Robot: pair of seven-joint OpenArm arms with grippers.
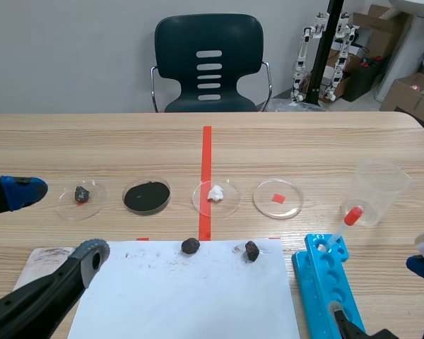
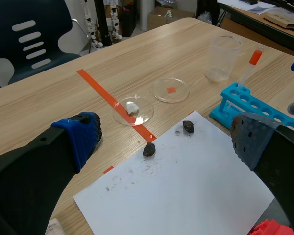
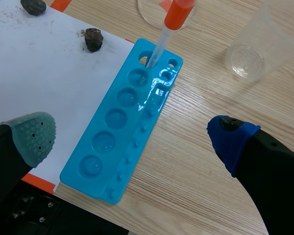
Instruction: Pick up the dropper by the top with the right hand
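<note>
While the right hand (image 3: 132,137) gapes wide, the dropper (image 3: 162,38) leans ahead of it in the rack (image 3: 108,144).

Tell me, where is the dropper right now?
In the scene view the dropper stands tilted in the far end of the blue rack, on the right side, its orange bulb leaning toward the clear cup.

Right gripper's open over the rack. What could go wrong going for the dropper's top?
1. The dropper leans in the end hole of the rack; closing off-centre on its orange top could tip it or miss.
2. The cup stands close beside that top, so the wide-open right gripper might knock it.
3. Lifting at an angle could drag the rack along.
</note>
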